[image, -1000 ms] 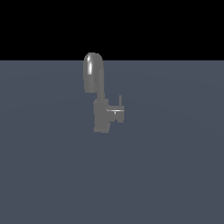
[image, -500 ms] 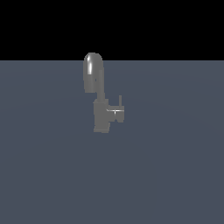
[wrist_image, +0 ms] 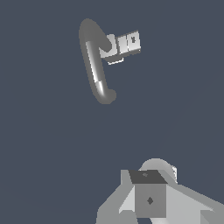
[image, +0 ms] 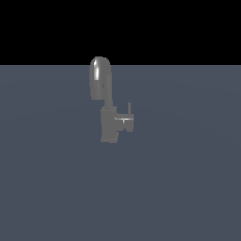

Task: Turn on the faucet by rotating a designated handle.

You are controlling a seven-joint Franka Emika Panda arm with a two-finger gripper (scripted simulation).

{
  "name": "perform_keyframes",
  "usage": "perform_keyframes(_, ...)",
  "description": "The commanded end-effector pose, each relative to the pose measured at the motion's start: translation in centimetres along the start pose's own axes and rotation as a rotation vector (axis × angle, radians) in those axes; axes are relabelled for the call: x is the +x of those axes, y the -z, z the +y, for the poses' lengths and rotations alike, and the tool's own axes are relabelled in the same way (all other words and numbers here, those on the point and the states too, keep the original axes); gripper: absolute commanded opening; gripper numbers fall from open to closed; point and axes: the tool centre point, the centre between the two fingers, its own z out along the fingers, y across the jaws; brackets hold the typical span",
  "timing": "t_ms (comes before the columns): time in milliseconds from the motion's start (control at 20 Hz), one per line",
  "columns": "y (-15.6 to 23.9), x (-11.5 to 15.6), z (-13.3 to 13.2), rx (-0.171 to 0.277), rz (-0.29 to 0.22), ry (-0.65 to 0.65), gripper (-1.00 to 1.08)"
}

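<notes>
Hand [wrist_image: 151, 199] state unclear, clear of faucet [image: 106, 101]; flat grey-blue floor [image: 188, 188], black backdrop.

A bare simulated scene, no real room: a flat, featureless slate-grey surface [image: 188, 188] under a black void, with one untextured grey faucet [image: 107, 106].

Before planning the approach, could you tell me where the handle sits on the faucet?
In the exterior view, the handle projects from the faucet body toward that view's right, below the arched spout.
</notes>
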Motion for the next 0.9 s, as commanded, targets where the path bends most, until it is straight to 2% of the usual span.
perform_keyframes(0, -0.3, 1.6, -0.1, 0.041, -0.037, -0.041, -1.0)
perform_keyframes(850, -3.9, 12.2, 0.1, 0.341, -0.304, -0.328, -1.0)
